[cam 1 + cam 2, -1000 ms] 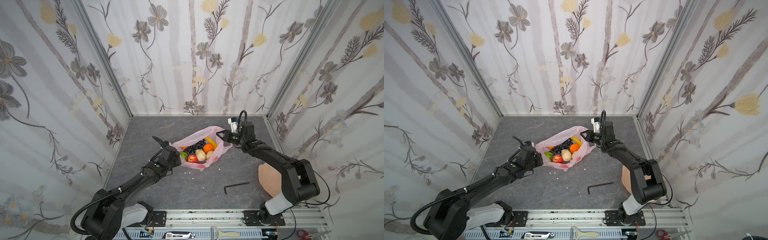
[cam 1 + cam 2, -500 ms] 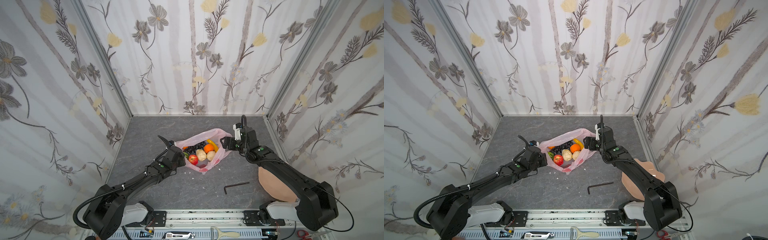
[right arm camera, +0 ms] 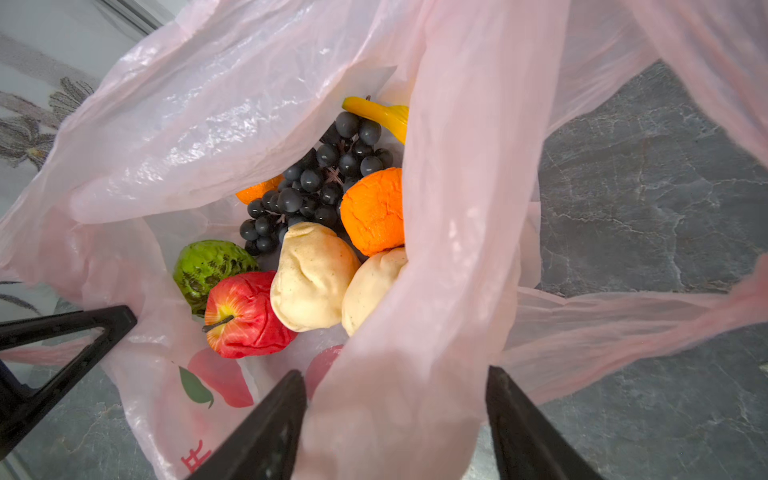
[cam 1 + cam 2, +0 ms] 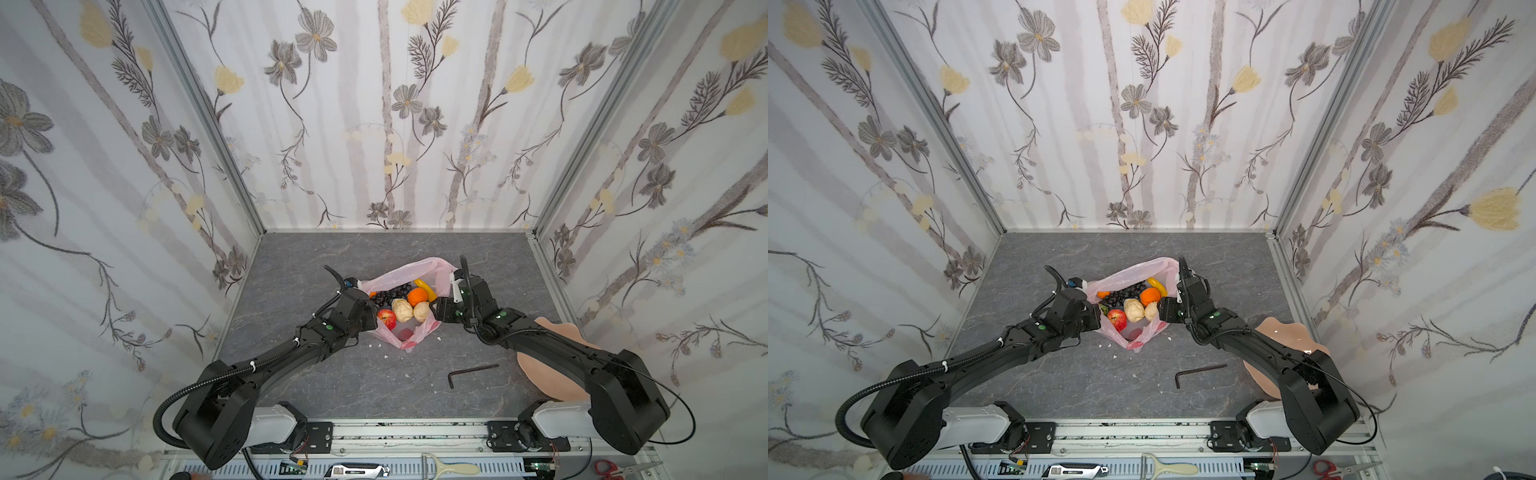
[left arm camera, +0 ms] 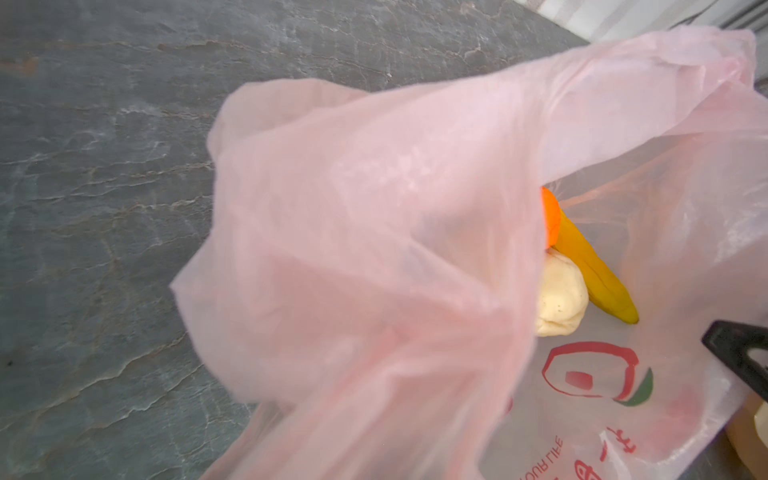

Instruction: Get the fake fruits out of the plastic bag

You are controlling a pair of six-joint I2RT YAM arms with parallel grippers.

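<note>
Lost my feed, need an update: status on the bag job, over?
Left gripper shut on plastic bag rim. Right gripper open, bag film between jaws. Fake fruits inside bag, film partly over them.

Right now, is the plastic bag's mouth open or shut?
Open. The plastic bag gapes upward; red apple, dark grapes and orange lie exposed inside it in both top views.

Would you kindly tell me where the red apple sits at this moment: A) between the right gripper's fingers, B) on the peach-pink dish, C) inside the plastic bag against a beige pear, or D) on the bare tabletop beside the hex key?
C: in the right wrist view the red apple lies inside the plastic bag, touching a beige pear.
</note>
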